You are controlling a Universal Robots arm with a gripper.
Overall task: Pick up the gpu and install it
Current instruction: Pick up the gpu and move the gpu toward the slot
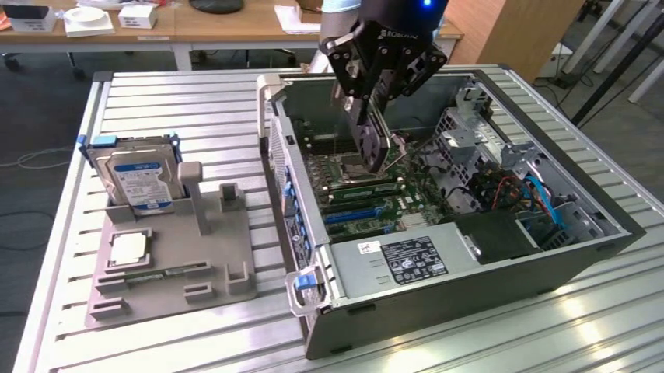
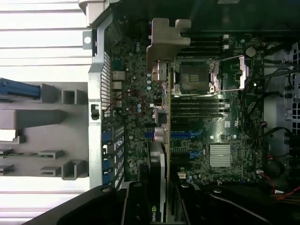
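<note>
The gpu (image 1: 369,134) is a thin dark card hanging on edge inside the open computer case (image 1: 487,291), above the motherboard (image 1: 358,198). My gripper (image 1: 365,99) is shut on its upper edge. In the wrist view the gpu (image 2: 158,161) appears edge-on between my fingers (image 2: 136,206), with its pale metal bracket (image 2: 165,37) at the far end. The card hangs over the board near the blue expansion slots (image 2: 187,134) and does not touch them.
A grey parts holder (image 1: 186,268) lies on the slatted table at the exterior view's left. It carries a silver hard drive (image 1: 140,177) and a square processor chip (image 1: 127,249). Inside the case are a power supply (image 1: 415,260), cables (image 1: 534,198) and an empty processor socket (image 2: 194,75).
</note>
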